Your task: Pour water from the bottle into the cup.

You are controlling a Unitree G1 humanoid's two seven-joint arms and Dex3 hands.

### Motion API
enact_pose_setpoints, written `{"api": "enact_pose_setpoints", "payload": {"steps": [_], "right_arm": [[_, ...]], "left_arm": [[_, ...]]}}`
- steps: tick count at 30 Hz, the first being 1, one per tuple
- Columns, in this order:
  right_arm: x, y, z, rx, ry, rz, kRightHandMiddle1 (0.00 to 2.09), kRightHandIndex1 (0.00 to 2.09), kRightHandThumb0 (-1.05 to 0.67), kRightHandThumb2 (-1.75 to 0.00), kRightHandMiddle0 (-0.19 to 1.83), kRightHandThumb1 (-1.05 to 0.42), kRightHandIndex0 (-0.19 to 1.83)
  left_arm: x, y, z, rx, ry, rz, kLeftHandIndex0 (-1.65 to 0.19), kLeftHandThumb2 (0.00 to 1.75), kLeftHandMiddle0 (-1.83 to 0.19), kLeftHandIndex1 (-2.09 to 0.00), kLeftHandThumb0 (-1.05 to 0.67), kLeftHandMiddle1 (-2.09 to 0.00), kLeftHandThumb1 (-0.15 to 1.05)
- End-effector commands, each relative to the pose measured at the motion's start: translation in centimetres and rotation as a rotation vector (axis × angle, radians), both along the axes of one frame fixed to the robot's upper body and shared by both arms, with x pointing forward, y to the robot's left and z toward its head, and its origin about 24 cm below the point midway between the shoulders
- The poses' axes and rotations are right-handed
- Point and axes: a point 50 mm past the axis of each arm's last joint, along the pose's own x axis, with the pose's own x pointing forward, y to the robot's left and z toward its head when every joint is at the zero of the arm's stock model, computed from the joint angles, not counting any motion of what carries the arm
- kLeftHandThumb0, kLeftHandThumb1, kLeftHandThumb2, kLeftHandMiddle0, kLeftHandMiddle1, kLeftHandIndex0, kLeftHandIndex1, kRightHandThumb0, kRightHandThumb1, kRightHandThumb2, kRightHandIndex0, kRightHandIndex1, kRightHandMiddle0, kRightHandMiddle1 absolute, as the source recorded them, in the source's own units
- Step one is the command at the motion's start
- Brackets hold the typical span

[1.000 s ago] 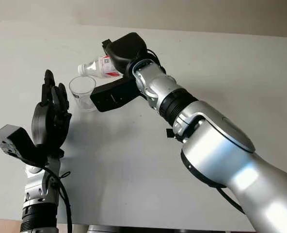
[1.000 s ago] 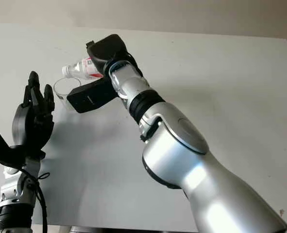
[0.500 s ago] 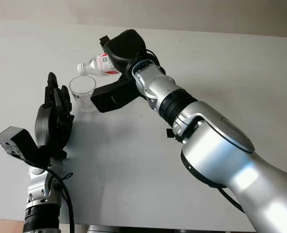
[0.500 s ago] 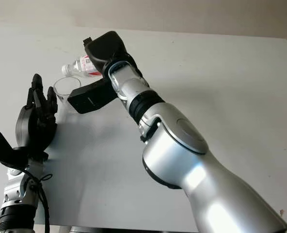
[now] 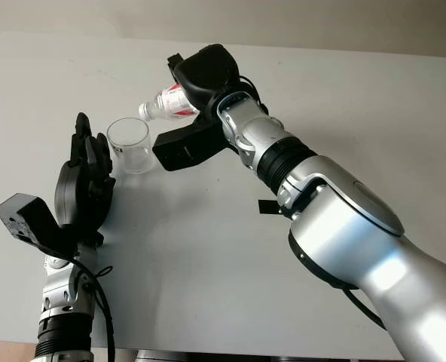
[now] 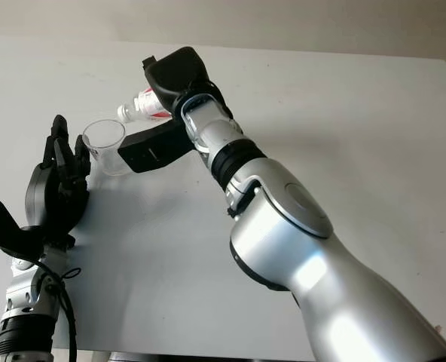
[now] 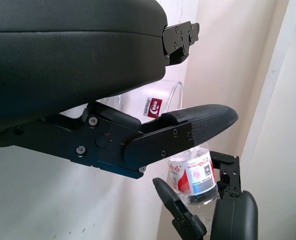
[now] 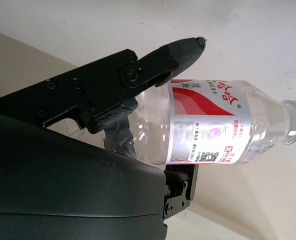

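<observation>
A clear plastic water bottle (image 5: 163,106) with a red and white label hangs in the air, tipped almost level, its neck pointing left toward the cup. My right hand (image 5: 196,92) is shut on the bottle's body; in the right wrist view its fingers (image 8: 138,75) wrap the bottle (image 8: 213,132). A clear plastic cup (image 5: 129,144) stands upright on the table, just left of and below the bottle's mouth. My left hand (image 5: 89,145) is open and held about level close beside the cup's left side, not touching it.
The white table (image 5: 223,249) runs wide to the right and toward me. Its far edge (image 5: 321,51) meets a beige wall. My right forearm (image 5: 283,162) crosses the middle of the table.
My right hand has carried the bottle a little to the right, so its mouth has moved toward the right side of the cup's rim. My left hand has sunk slightly beside the cup.
</observation>
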Motion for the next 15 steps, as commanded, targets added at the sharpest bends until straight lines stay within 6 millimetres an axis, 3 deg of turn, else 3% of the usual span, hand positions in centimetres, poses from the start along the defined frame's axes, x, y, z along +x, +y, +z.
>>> {"api": "enact_pose_setpoints", "payload": {"steps": [1,15], "right_arm": [[0.16,-0.60,-0.01,0.020,-0.005,-0.006,1.38,2.09,-0.39,-0.06,0.07,-1.01,0.54],[0.30,-1.22,0.24,0.125,-0.008,-0.003,1.39,2.09,-0.38,-0.05,0.11,-1.00,0.51]], "left_arm": [[0.11,0.25,0.32,0.016,-0.013,0.001,0.19,0.69,0.19,0.00,-0.75,0.00,1.05],[0.27,0.52,0.49,0.029,-0.019,0.001,0.19,0.70,0.19,0.00,-0.75,0.00,1.05]]}}
